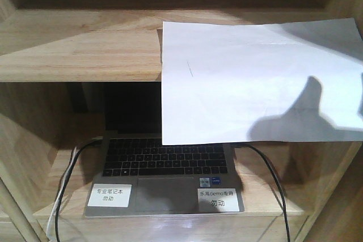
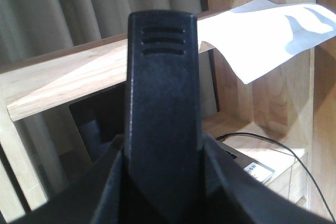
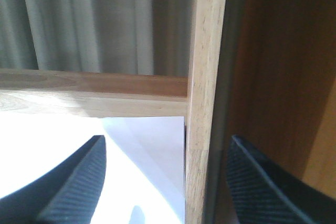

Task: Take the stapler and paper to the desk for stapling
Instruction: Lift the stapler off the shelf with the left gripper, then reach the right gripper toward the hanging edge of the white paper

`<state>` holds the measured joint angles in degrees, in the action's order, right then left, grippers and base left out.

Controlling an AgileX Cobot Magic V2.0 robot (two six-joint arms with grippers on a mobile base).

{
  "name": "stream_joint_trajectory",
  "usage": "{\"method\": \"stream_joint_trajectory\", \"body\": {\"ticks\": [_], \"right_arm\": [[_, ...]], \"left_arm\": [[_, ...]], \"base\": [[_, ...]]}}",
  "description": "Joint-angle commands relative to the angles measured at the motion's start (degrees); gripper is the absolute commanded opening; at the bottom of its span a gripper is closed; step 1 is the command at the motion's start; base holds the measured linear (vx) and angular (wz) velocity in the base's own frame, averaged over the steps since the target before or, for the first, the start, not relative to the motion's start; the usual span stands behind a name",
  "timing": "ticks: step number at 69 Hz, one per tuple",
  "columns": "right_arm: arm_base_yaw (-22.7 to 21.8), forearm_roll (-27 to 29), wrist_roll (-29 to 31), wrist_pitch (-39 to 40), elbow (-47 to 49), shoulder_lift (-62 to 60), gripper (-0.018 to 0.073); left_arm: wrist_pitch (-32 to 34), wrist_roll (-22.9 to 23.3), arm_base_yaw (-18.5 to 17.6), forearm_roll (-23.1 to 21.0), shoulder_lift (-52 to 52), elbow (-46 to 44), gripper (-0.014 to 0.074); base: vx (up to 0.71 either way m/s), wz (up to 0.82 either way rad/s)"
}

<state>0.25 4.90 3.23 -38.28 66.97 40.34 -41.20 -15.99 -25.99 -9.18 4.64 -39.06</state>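
The white paper (image 1: 249, 77) lies on the upper shelf board and hangs well over its front edge; a finger-shaped shadow falls on its lower right. The left wrist view also catches the paper (image 2: 262, 40), drooping off the shelf. My left gripper (image 2: 164, 182) is shut on the black stapler (image 2: 163, 87), which stands upright between the jaws with three grooves near its top. My right gripper (image 3: 168, 182) is open in front of the paper (image 3: 147, 156), one finger before the sheet and the other past the shelf's upright. The desk is out of view. Neither gripper shows in the front view.
An open laptop (image 1: 164, 168) with two white labels sits on the lower shelf, with black and white cables (image 1: 266, 168) beside it. The upper shelf board (image 1: 74, 49) and a wooden upright (image 3: 205, 77) hem in the paper. Grey curtains (image 3: 79, 19) hang behind.
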Motion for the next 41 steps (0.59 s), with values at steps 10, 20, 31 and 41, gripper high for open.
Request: {"method": "stream_joint_trajectory", "body": {"ticks": [10,20,31,41], "right_arm": [[-0.3,-0.1,0.1,3.9,1.5,0.3,0.0463],[-0.3,-0.1,0.1,4.0,1.5,0.3,0.0463],[-0.3,-0.1,0.1,3.9,1.5,0.3,0.0463],[-0.3,-0.1,0.1,3.9,1.5,0.3,0.0463]], "left_arm": [[6.5,0.6,-0.5,-0.9,0.9,-1.6,-0.0006],[6.5,0.6,-0.5,-0.9,0.9,-1.6,-0.0006],[6.5,0.6,-0.5,-0.9,0.9,-1.6,-0.0006],[6.5,0.6,-0.5,-0.9,0.9,-1.6,-0.0006]], "base": [[0.0,0.0],[0.0,0.0],[0.0,0.0],[0.0,0.0]]}}
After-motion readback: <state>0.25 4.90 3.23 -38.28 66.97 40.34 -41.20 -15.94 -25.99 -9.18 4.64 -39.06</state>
